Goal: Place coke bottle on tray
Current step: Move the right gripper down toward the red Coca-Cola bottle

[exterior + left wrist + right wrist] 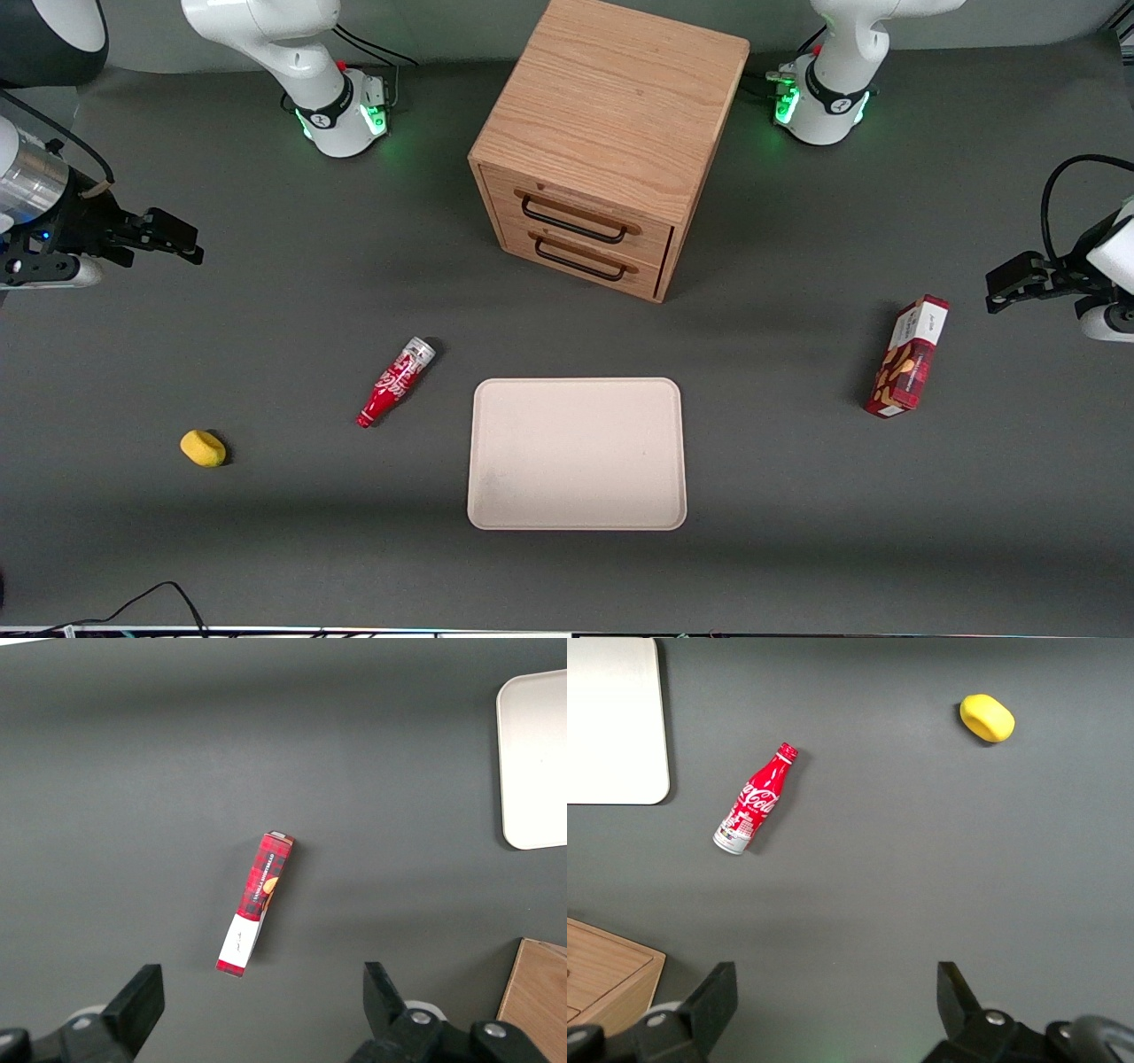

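The coke bottle (396,382) is a slim red bottle with white script and a silver base. It lies on its side on the dark table, beside the tray and toward the working arm's end; the wrist view also shows this bottle (757,799). The tray (576,452) is flat, cream-beige and bare, and one corner of the tray (611,718) shows in the wrist view. My gripper (182,241) hovers above the table at the working arm's end, farther from the front camera than the bottle and well apart from it. The gripper (835,997) is open with nothing between its fingers.
A wooden two-drawer cabinet (602,151) stands farther from the front camera than the tray, both drawers closed. A small yellow object (203,447) lies nearer the working arm's end than the bottle. A red snack box (908,357) lies toward the parked arm's end.
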